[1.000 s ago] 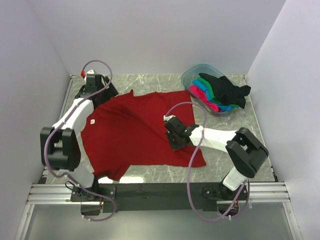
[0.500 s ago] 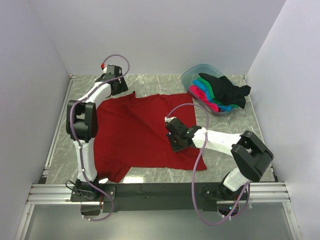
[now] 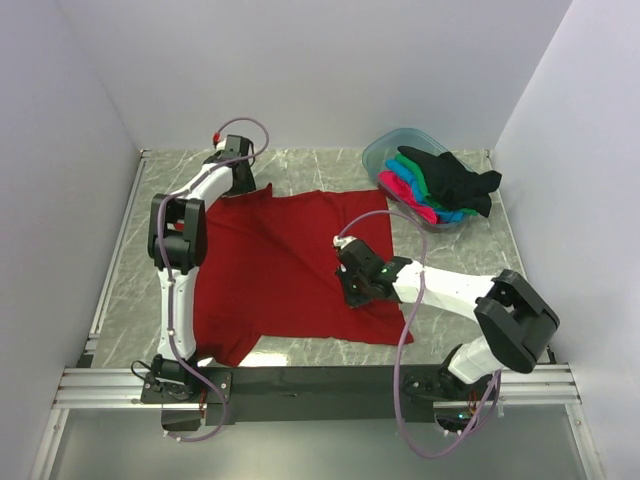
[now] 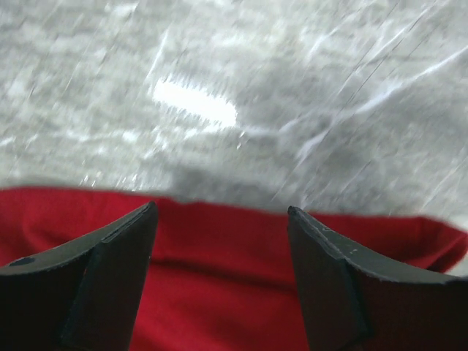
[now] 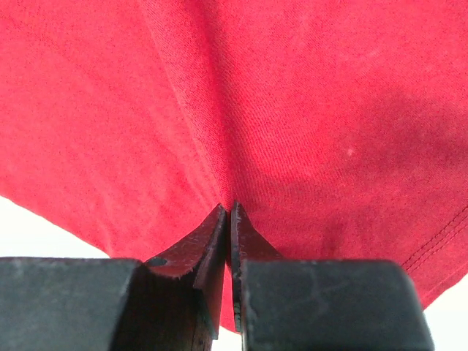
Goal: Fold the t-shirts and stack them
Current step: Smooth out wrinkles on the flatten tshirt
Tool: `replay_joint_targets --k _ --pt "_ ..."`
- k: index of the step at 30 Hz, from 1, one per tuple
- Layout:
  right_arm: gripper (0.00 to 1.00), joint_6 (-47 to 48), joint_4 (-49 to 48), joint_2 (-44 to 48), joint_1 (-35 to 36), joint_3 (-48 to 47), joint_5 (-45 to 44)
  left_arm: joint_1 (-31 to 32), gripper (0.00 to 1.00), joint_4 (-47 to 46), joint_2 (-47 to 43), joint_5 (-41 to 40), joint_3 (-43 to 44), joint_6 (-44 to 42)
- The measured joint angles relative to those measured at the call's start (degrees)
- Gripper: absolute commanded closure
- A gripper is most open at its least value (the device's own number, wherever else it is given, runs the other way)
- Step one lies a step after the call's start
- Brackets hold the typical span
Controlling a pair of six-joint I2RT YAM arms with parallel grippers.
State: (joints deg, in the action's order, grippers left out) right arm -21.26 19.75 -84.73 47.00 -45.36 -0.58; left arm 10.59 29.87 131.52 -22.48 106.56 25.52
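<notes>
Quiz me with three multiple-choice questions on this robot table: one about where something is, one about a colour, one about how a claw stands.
1. Where on the table does the clear tub stand?
A. near left corner
B. dead centre
C. far right corner

2. What colour is the spread-out t-shirt?
A. green
B. dark red
C. white

3. How is the left claw?
A. open, fingers apart
B. clamped shut on the tub
C. out of sight

Answers:
1 C: the top view shows the clear tub at the far right corner.
2 B: the cloth lying flat between the arms is dark red.
3 A: its own camera shows both fingers standing apart over the shirt's edge.
</notes>
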Motion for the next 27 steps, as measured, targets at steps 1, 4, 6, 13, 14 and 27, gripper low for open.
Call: replay_joint_targets --k 1,4,6,13,14,27 --pt "0.88 -0.1 -0.1 0.5 0.0 0.3 0.0 0.1 0.24 0.1 0.6 -0.1 0.9 -0.1" --pt "0.88 -0.3 -0.1 1.9 0.0 1.1 0.2 0.5 0.25 0.7 2.4 -0.8 3.2 -0.7" --pt "0.88 -0.4 -0.2 2.9 0.0 1.5 0.2 0.7 0.26 1.3 2.6 -1.3 3.2 -0.9" --pt "0.88 -0.4 -0.5 3.6 0.0 1.6 0.2 1.3 0.3 -0.4 1.8 -1.5 0.6 -1.0" --pt "0.88 -0.4 -0.6 3.6 0.0 1.6 0.2 1.3 0.3 -0.9 1.4 -1.4 -0.2 -1.1" --pt "0.88 -0.4 -0.9 3.5 0.0 1.6 1.3 1.5 0.94 0.3 0.7 -1.9 -1.4 -2.1"
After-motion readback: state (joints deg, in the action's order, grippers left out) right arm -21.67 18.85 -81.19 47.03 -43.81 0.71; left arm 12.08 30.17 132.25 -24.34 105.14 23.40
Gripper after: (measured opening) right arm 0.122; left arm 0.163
